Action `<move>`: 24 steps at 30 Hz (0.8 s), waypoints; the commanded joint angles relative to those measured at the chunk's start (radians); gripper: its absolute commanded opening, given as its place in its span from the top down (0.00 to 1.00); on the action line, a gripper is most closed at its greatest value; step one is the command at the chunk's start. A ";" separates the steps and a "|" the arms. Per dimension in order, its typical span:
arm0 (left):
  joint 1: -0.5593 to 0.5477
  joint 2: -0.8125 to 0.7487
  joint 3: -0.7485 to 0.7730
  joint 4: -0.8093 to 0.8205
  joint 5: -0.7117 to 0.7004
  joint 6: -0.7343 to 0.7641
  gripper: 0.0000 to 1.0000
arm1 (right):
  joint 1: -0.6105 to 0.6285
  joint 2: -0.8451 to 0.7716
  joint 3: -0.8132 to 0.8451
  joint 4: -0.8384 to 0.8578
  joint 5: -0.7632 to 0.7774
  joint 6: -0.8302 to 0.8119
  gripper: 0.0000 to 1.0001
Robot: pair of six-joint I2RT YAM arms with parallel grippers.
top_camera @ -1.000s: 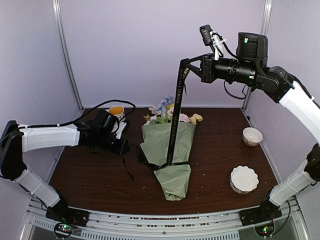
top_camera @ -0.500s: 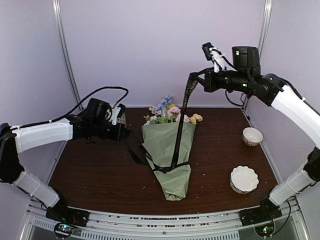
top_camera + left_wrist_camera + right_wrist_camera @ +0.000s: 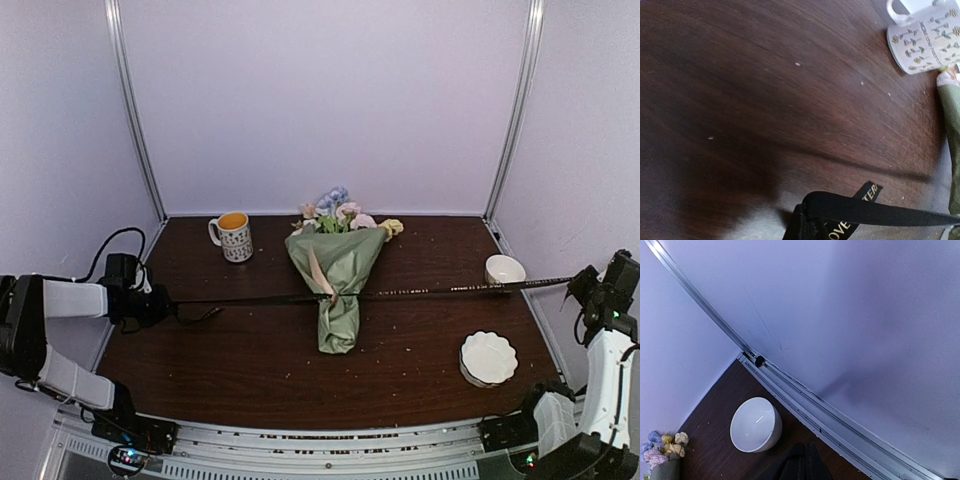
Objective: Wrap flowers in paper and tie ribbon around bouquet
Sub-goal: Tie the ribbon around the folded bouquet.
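Altogether one bouquet [image 3: 338, 270], ribbon [image 3: 250, 299], mug [image 3: 236, 238]; two bowls [image 3: 505, 270] [image 3: 488, 358].

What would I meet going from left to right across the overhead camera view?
Left claw gripping the ribbon → mug → bouquet → small bowl → right claw at the ribbon's other end.

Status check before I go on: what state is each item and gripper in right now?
bouquet: wrapped, lying flat, cinched mid-length by the ribbon
ribbon: taut, stretched between both grippers
left gripper: shut on ribbon
right gripper: shut on ribbon
mug: upright, orange inside
bowl: upright, empty
dish: upright, empty
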 commanded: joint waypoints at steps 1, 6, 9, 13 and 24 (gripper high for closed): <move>0.150 -0.052 -0.051 0.079 -0.110 -0.054 1.00 | -0.140 0.076 -0.059 0.120 0.027 0.086 1.00; 0.174 -0.128 -0.077 0.044 -0.183 -0.055 1.00 | -0.327 0.082 -0.072 0.158 -0.044 0.095 1.00; 0.221 -0.142 -0.110 0.050 -0.197 -0.067 1.00 | -0.370 0.096 -0.085 0.180 -0.070 0.113 1.00; 0.277 -0.156 -0.151 0.068 -0.193 -0.090 1.00 | -0.397 0.089 -0.080 0.176 -0.068 0.111 1.00; 0.401 -0.191 -0.207 0.077 -0.211 -0.102 1.00 | -0.420 0.093 -0.078 0.178 -0.064 0.110 1.00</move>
